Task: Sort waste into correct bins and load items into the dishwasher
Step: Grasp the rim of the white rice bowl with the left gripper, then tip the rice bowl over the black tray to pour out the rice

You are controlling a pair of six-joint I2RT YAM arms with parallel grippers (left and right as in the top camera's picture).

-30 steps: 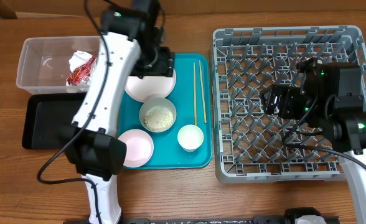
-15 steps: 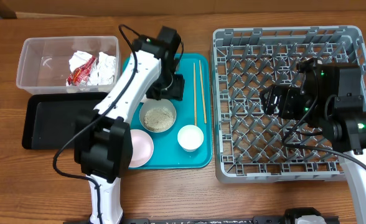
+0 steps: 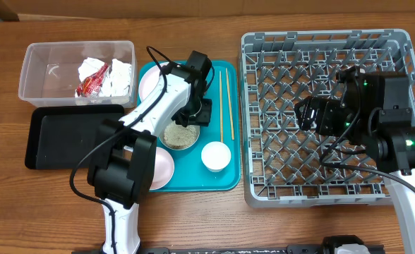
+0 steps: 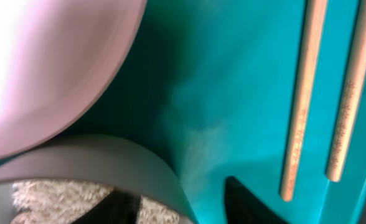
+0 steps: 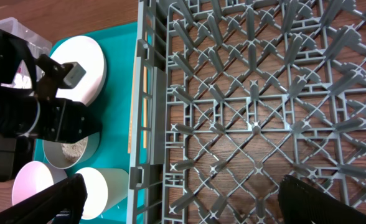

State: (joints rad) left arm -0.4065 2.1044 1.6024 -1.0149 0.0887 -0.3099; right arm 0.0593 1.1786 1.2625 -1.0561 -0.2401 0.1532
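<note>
My left gripper [image 3: 188,124] is open and low over the white bowl of rice [image 3: 179,136] on the teal tray. In the left wrist view the left gripper [image 4: 183,204] straddles the bowl's wall [image 4: 108,162]: one finger is over the rice [image 4: 46,193], the other outside over the tray. Two chopsticks [image 3: 225,106] lie to its right and also show in the left wrist view [image 4: 307,93]. A pale plate [image 3: 151,81], a pink plate [image 3: 161,168] and a small white cup [image 3: 215,155] share the tray. My right gripper [image 5: 183,205] is open and empty above the grey dish rack [image 3: 320,63].
The clear tub [image 3: 45,70] at the back left holds the red-and-white wrapper [image 3: 91,86] and the white napkin [image 3: 120,74]. The black tray [image 3: 59,137] lies in front of it. The teal tray [image 3: 225,176] sits against the rack's left wall [image 5: 144,124].
My left arm has swung from beside the clear tub over the tray and come down at the rice bowl. The right arm has not moved.
</note>
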